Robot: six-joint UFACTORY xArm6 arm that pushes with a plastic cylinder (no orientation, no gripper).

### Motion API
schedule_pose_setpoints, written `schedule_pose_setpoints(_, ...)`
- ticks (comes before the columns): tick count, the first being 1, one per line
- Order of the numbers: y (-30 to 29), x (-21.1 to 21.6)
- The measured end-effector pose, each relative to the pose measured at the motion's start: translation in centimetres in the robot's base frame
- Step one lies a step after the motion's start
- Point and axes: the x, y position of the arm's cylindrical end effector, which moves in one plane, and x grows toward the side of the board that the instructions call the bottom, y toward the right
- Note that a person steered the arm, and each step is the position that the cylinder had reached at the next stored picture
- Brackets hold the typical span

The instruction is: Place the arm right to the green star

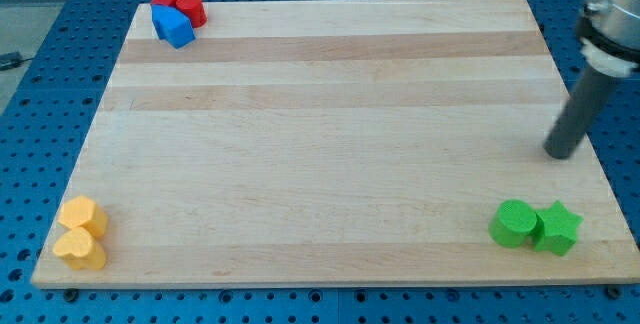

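A pale wooden board (pixel 320 144) lies on a blue table full of little holes (pixel 60 44). That is the place where everything sits.

My tip (pixel 561 154) is the bottom end of a straight dark rod. It has no fingers, so there is nothing to spread or pinch. It rests on the board near the view's right edge, touching no block.

Just below my tip, toward the view's bottom, is the green star block (pixel 558 229). It sits in the board's bottom right corner. A round green block (pixel 515 224) is touching the star on the view's left side.

Far away, in the bottom left corner, two yellow blocks (pixel 80 232) sit pressed together. In the top left corner, two red blocks (pixel 180 6) and two blue blocks (pixel 173 27) huddle close.

The job is partly done, I think. My tip is near the star, but it is above it in the view, not on its right. What is left is a short slide down and to the view's right, into the thin strip of board beside the star, without bumping it.
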Motion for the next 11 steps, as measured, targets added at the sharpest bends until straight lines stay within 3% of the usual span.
schedule_pose_setpoints(1,3.4,3.4)
schedule_pose_setpoints(3,3.6,11.3)
schedule_pose_setpoints(4,2.4,12.9)
schedule_pose_setpoints(11,-0.6,9.7)
